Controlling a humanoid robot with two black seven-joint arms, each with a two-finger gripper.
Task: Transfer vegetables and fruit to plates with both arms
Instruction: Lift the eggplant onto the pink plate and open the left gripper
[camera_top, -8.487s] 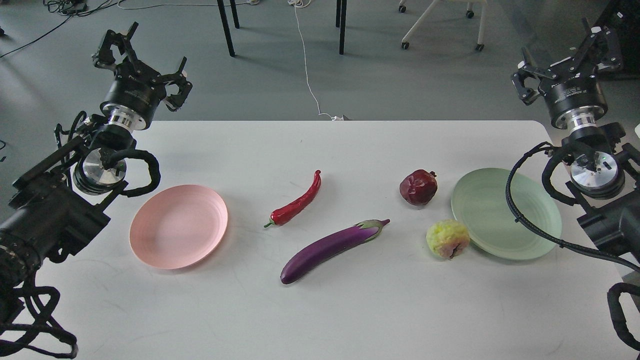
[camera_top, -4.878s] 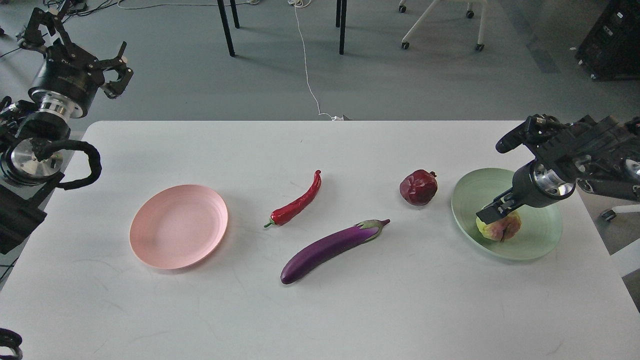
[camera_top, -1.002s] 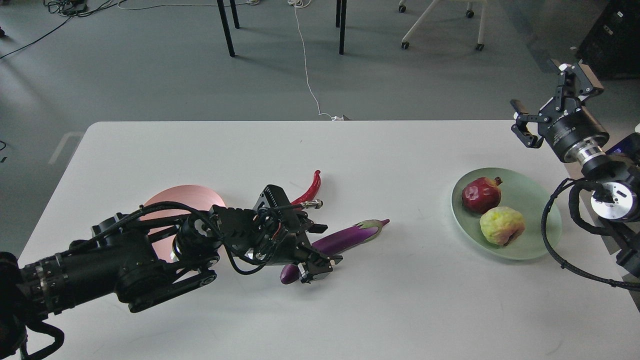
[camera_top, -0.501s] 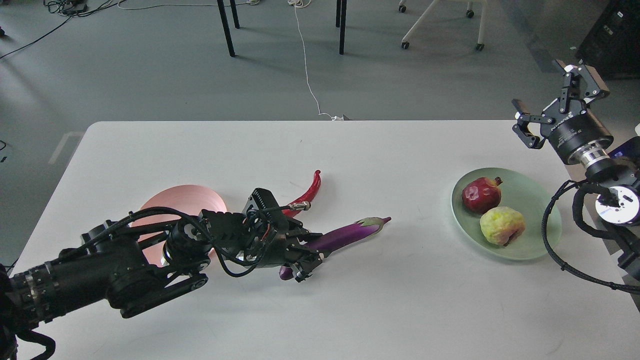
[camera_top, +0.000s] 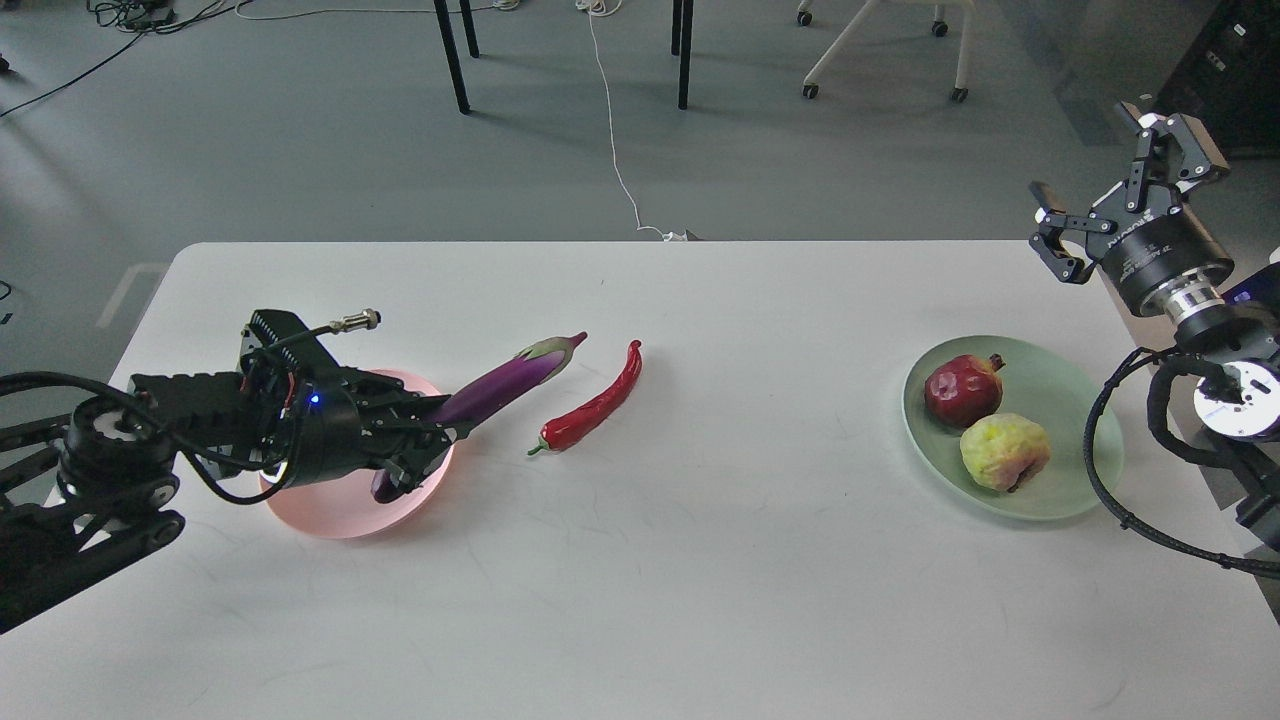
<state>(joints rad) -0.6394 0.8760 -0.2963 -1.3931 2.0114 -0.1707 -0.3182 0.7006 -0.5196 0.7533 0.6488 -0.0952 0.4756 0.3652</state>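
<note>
My left gripper (camera_top: 420, 440) is shut on the purple eggplant (camera_top: 505, 380) near its blunt end and holds it tilted over the right edge of the pink plate (camera_top: 340, 515); the eggplant's cap points up and right, past the plate. The red chili pepper (camera_top: 595, 402) lies on the table just right of the eggplant. The pomegranate (camera_top: 960, 388) and the yellow-green fruit (camera_top: 1003, 451) lie in the mint green plate (camera_top: 1080, 440) at the right. My right gripper (camera_top: 1125, 190) is open and empty, raised beyond the table's far right corner.
The white table (camera_top: 700, 560) ends at the back and at both sides of the view. Table legs, a chair base and a white cable (camera_top: 615, 150) are on the grey floor behind it. My right arm's cable loop (camera_top: 1100, 480) hangs beside the green plate.
</note>
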